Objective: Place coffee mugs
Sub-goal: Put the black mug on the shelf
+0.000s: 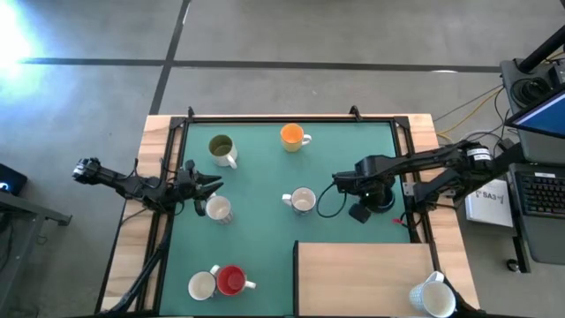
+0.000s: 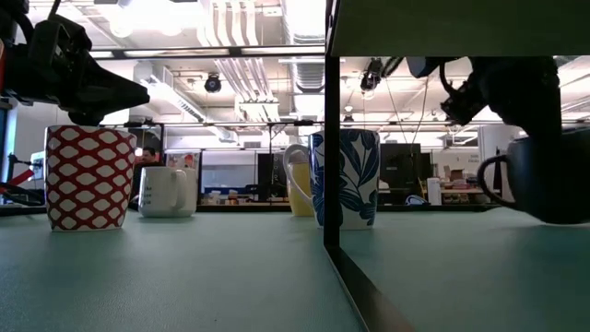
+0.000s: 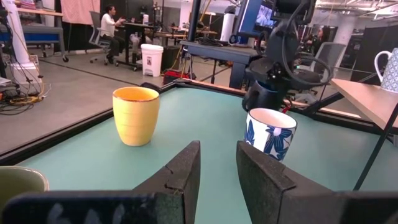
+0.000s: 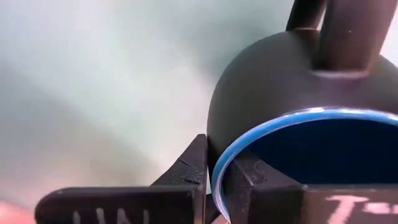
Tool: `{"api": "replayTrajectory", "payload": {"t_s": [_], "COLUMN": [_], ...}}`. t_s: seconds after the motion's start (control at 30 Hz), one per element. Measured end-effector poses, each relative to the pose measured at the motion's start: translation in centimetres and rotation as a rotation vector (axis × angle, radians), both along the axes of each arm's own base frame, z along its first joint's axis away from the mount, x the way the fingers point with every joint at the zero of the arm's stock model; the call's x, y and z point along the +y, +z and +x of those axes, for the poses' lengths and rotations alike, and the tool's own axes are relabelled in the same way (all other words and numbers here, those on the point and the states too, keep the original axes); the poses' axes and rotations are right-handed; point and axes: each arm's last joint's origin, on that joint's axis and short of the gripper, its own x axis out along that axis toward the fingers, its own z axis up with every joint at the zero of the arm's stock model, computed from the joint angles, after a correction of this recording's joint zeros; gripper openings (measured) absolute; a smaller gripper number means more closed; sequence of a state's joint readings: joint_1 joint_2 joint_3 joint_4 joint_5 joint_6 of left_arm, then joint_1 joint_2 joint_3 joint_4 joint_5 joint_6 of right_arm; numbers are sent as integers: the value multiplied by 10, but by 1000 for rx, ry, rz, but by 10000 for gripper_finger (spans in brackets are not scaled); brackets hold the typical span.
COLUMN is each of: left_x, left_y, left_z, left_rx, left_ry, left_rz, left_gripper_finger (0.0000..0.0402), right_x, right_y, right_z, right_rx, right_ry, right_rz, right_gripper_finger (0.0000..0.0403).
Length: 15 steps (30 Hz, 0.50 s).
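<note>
Our right hand (image 4: 214,177) has the dark blue mug (image 4: 298,118) pinched by its rim, just above the green counter (image 1: 265,177) on the right. We'd lower it level before letting go. Left hand (image 3: 217,168) waits, slightly open.

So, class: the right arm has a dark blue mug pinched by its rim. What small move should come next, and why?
Probably lower it level onto the green mat about where it is and let go. The right end effector is shut on the dark blue mug, one finger inside the rim and one outside. In the low view it seems lifted off the green mat, and one white mug already stands on the shelf.
</note>
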<state>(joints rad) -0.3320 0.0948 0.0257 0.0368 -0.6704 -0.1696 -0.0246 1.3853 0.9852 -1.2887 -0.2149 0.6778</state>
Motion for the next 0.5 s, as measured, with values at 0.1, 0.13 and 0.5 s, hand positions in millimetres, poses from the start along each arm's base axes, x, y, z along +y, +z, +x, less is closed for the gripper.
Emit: {"api": "replayTrajectory", "payload": {"t_s": [0.1, 0.13, 0.5], "left_x": [0, 0, 0], "left_y": [0, 0, 0], "left_z": [0, 0, 0], "left_rx": [0, 0, 2], "left_ry": [0, 0, 0], "left_rz": [0, 0, 1], "left_gripper_finger": [87, 87, 87], "right_x": [-1, -2, -28], "right_y": [1, 1, 14], "right_z": [5, 7, 25], "right_rx": [-39, -48, -288], "right_ry": [-107, -145, -568], "right_rz": [-12, -17, -6], "right_gripper_finger": [16, 16, 15]}}
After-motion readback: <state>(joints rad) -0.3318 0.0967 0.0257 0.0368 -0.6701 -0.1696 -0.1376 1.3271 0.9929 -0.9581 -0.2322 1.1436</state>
